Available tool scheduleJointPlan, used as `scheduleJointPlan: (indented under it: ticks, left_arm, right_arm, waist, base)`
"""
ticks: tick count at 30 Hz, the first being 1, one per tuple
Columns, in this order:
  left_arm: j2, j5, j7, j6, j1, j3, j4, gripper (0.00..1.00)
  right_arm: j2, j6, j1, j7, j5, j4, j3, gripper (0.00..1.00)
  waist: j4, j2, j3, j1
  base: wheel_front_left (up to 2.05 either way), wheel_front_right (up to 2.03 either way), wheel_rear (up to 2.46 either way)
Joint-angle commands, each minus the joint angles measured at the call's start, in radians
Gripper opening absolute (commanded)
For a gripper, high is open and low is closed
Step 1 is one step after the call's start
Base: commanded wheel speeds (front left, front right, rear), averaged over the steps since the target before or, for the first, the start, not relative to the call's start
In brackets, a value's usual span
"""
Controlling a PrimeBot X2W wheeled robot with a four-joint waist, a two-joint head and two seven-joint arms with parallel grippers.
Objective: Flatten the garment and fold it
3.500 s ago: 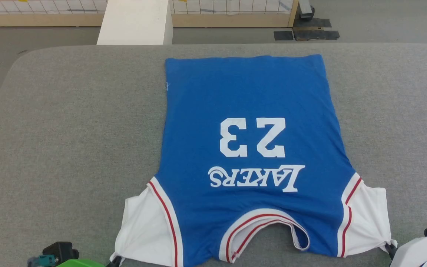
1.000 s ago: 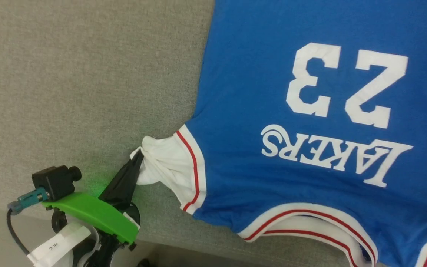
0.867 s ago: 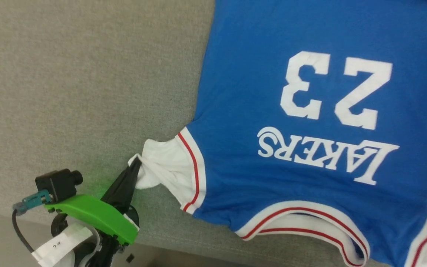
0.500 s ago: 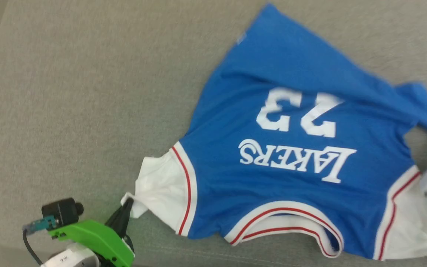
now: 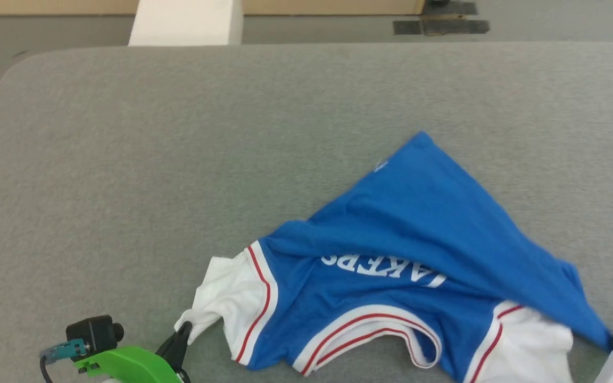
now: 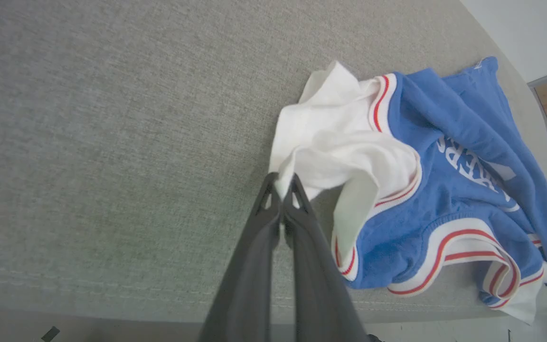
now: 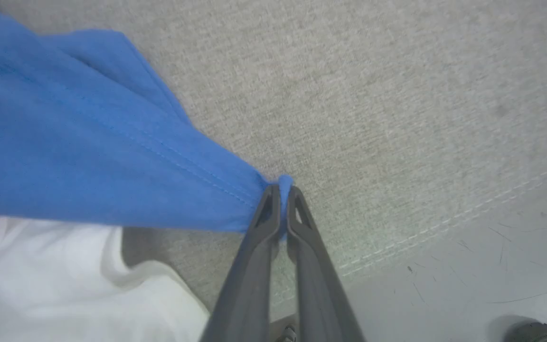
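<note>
1. A royal-blue soft jersey shirt [image 5: 407, 234] with white sleeves and red-and-white striped trim lies on a wide grey fabric-covered desk [image 5: 179, 159]. It sits in the near right part, with its neck opening toward the robot.
2. The shirt's blue lower body is drawn diagonally across the chest toward the right sleeve. It covers the upper half of the white lettering [image 5: 381, 266]. One blue corner peaks toward the far side.
3. The left gripper [image 5: 181, 332] has its jaws pressed together on the tip of the white left sleeve. The cloth bunches toward them.
4. The right gripper [image 7: 280, 190] has its jaws clamped on a blue hem corner, held just past the end of the white right sleeve. The desk's stitched near edge runs close behind.
5. The striped neck trim lies close to the desk's near edge. In the left wrist view the far white sleeve may hang slightly past that edge, though the angle makes this hard to judge.
6. Bare grey surface stretches to the left of the shirt and beyond it, up to the far edge and the rounded far-left corner.
7. Past the far edge, a white rectangular block [image 5: 184, 21] stands on a grey floor [image 5: 551, 21].
</note>
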Motion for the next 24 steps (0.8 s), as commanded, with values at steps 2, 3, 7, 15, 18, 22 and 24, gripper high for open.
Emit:
scheduleJointPlan:
  ticks: [2,3,7,15,18,22,24]
  left_arm:
    - [0.009,-0.008,0.004,0.005,0.01,-0.002,-0.005,0.0]
    - [0.01,-0.008,0.005,0.005,0.009,-0.003,-0.006,0.0]
    - [0.013,-0.006,0.008,0.008,0.006,-0.006,-0.012,0.0]
    - [0.012,-0.006,0.009,0.008,0.002,-0.015,-0.007,0.0]
    - [0.01,-0.008,0.007,0.007,0.0,-0.017,-0.004,0.0]
    - [0.009,-0.01,0.006,0.005,-0.006,-0.021,-0.004,0.0]
    - [0.011,-0.009,0.006,0.003,-0.013,-0.023,-0.006,0.0]
  right_arm:
    - [0.001,-0.002,0.007,0.054,0.01,0.034,0.016,0.0]
    - [0.001,-0.002,0.006,0.071,0.007,0.045,0.021,0.0]
    - [0.001,-0.002,-0.008,0.131,0.009,0.069,0.034,0.0]
    - [0.001,-0.002,-0.058,-0.01,-0.005,0.003,0.038,1.0]
    - [0.001,-0.002,-0.103,-0.106,-0.022,-0.051,0.088,1.0]
    - [-0.021,-0.002,-0.192,-0.218,-0.025,-0.082,0.211,1.0]
    - [-0.041,-0.002,-0.244,-0.261,-0.016,-0.069,0.285,1.0]
  waist:
    - [-0.025,0.0,-0.016,0.0]
    - [-0.026,0.0,-0.015,0.0]
    - [-0.024,0.0,-0.008,0.0]
    - [-0.011,0.0,-0.013,0.0]
    - [-0.007,0.0,-0.015,0.0]
    - [-0.002,0.0,-0.009,0.0]
    - [0.004,0.0,0.002,0.0]
  base:
    - [0.0,0.0,0.0]
    - [0.0,0.0,0.0]
    - [0.0,0.0,0.0]
    - [0.0,0.0,0.0]
    - [0.0,0.0,0.0]
    - [0.0,0.0,0.0]
    - [0.0,0.0,0.0]
